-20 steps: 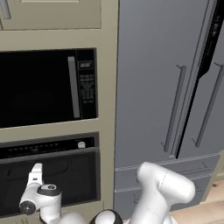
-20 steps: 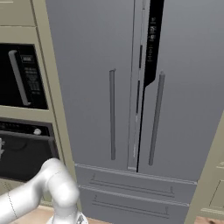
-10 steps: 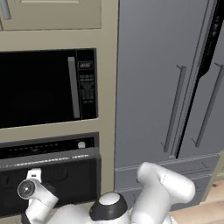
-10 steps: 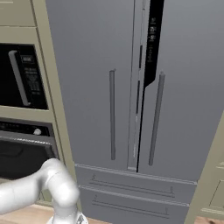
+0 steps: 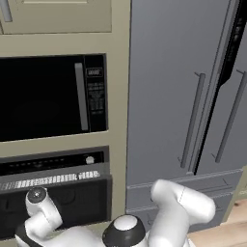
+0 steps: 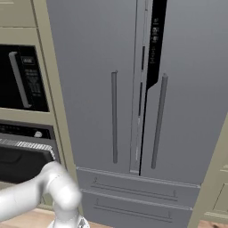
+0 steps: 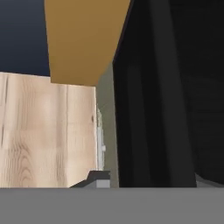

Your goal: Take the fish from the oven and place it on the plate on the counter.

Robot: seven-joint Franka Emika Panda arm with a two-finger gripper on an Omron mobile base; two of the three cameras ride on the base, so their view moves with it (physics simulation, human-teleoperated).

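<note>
Opening stage, judged: oven (image 5: 53,193) door ajar, top edge tipped out below control strip. Arm (image 5: 43,217) bent low before it. Gripper state: open. Fish, plate unsighted. Next: swing door fully down, then reach for rack.

Oven (image 5: 53,193): left part cut off by left base view's edge; lower front hidden behind robot's arm (image 5: 144,226). In right base view, oven (image 6: 22,147) cut at left edge, so just its right end seen. Interior too dark to make out; just a rack's front edge seen above door, contents couldn't be told.

Microwave (image 5: 48,96): left side cut by frame.

Fridge (image 5: 193,96): top & right cut off in both base views.

Gripper (image 7: 98,179): parts of both fingers seen at hand view's bottom, set wide apart; jaws open.
</note>
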